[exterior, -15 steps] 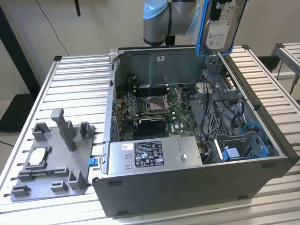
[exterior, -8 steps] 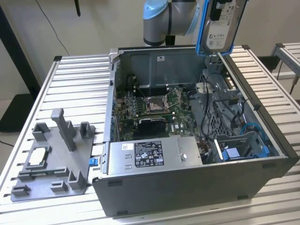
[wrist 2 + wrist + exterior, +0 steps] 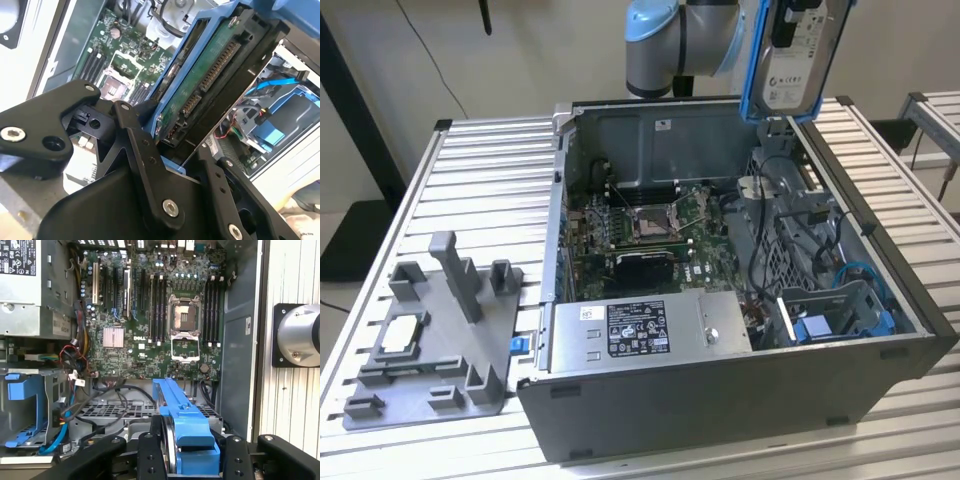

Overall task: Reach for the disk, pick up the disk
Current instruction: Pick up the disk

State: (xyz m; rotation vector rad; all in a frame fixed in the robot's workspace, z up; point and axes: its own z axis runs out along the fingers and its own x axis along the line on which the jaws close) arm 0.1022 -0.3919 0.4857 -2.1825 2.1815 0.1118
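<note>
While the arm (image 3: 665, 45) hangs above the back of the open computer case (image 3: 720, 400), the disk (image 3: 798, 55) is up in the air, clear of the case and held upright over its far corner on the exterior view's right, white label facing us, blue frame around its edges. Look at the second wrist view: the gripper (image 3: 175, 155) has its black fingers (image 3: 142, 150) closed on the disk's upper end, one on each side, with the green circuit board and connector edge tilted up and away. From the first wrist view, the blue frame sits pinched between the two fingers, edge-on. Down inside the case lies the motherboard (image 3: 160, 325) with its bare processor socket (image 3: 184, 315), and the grey power supply (image 3: 650, 335) sits near the front wall. Over on the exterior view's left, a grey fixture (image 3: 435, 340) rests on the slatted table (image 3: 480, 180), a small silver-white chip (image 3: 400, 335) lying on it.
</note>
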